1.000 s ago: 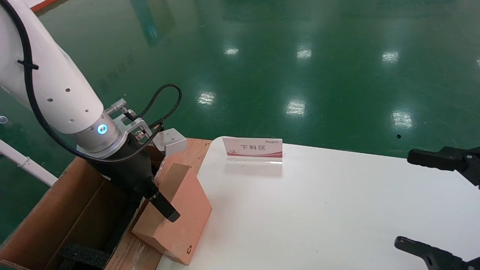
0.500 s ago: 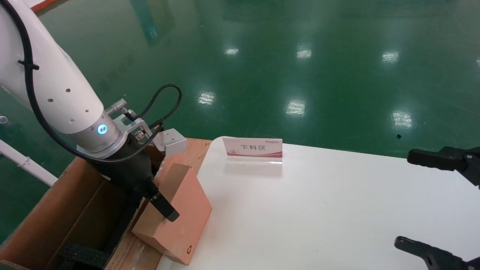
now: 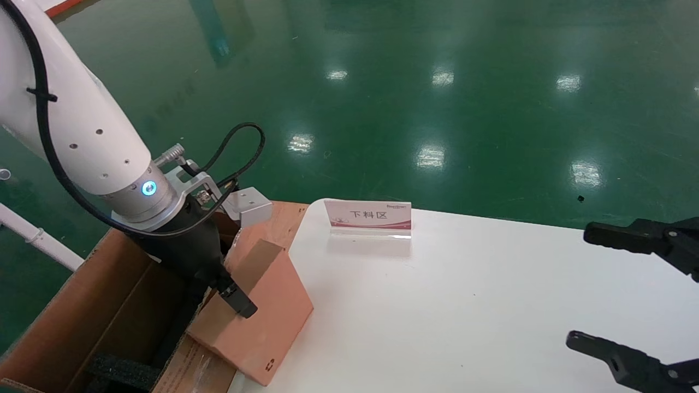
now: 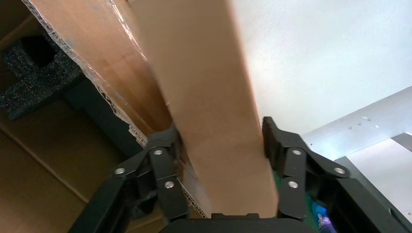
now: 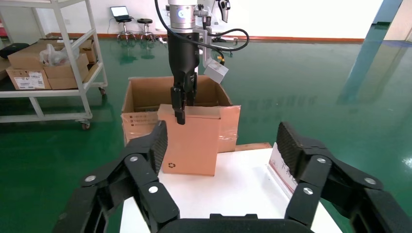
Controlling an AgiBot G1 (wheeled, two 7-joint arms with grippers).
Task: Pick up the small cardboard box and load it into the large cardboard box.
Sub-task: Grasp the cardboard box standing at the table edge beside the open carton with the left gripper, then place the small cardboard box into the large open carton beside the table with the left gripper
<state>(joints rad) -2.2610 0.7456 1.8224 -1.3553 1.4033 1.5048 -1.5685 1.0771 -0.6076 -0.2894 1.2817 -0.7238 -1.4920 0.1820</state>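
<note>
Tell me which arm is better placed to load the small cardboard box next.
Left. The left gripper is shut on the small cardboard box, which is tilted at the large cardboard box's edge. The right gripper hangs open at the table's right side.

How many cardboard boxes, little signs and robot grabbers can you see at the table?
Cardboard boxes: 2, the small pinkish-brown plain carton gripped by the left end effector, and the large brown corrugated flapped carton.
Signs: 1, the small white and pink table sign.
End effectors: 2, left, plus the open right end effector over the white table.
Total: 5.
</note>
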